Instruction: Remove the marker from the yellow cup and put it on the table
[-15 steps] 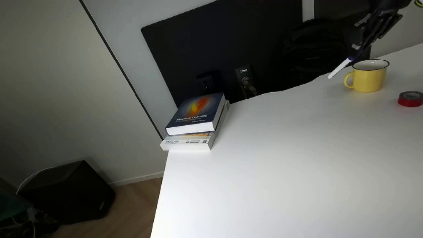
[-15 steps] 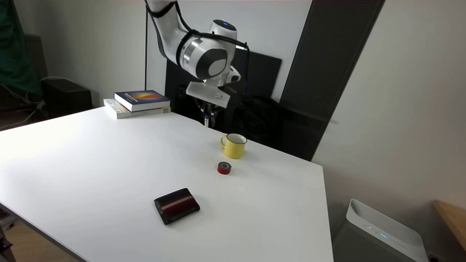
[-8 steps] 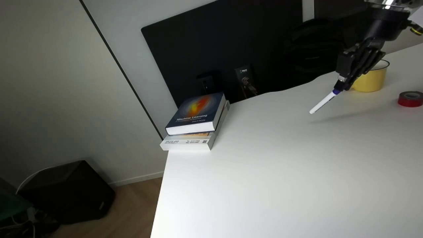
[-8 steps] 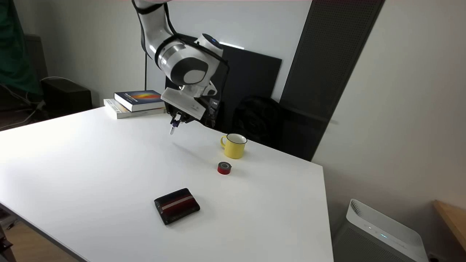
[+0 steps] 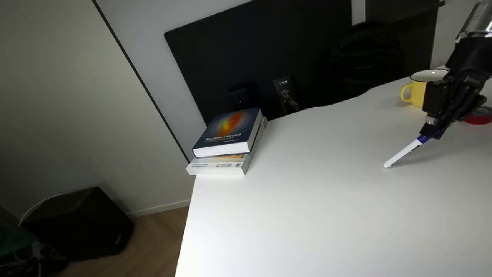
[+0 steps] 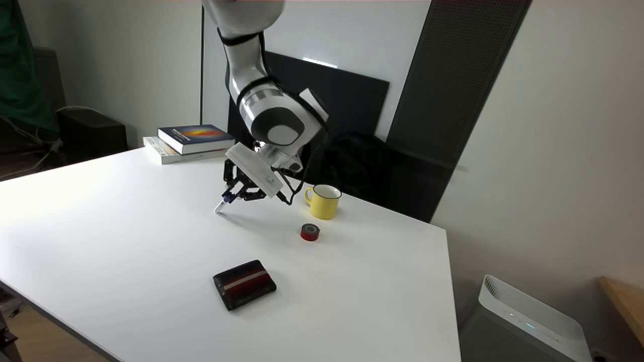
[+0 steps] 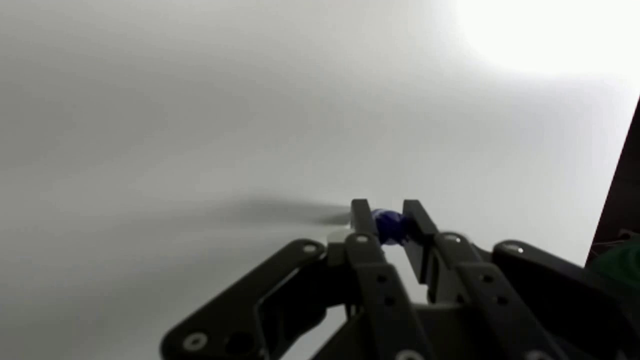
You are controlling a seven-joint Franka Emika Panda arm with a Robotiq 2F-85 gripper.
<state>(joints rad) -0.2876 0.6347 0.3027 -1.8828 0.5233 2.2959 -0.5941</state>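
- The claw [image 7: 387, 220] has hold of the marker [image 5: 403, 153] by its blue-purple end, with the fingertips [image 7: 360, 215] pinching it from both sides.
- The marker slants downward, white end lowest; that end is touching the desk [image 5: 326, 215] or just above it, I can't tell which.
- The step in hand looks like the set-down. To do it well, ease down gently, lean the claw flatter so the marker comes closer to level, then part the fingertips slowly. Released at this slant, the gripped end would probably drop and the marker might roll; pressing harder could twist it in the grip.
- The arm [image 6: 274, 113] reaches down from the top of an exterior view, wrist bent, the claw tilted well off vertical and pointing away from the yellow cup [image 6: 323, 207].
- The yellow cup stands upright, well apart from the marker, with the tape roll [image 6: 310, 233] near it.
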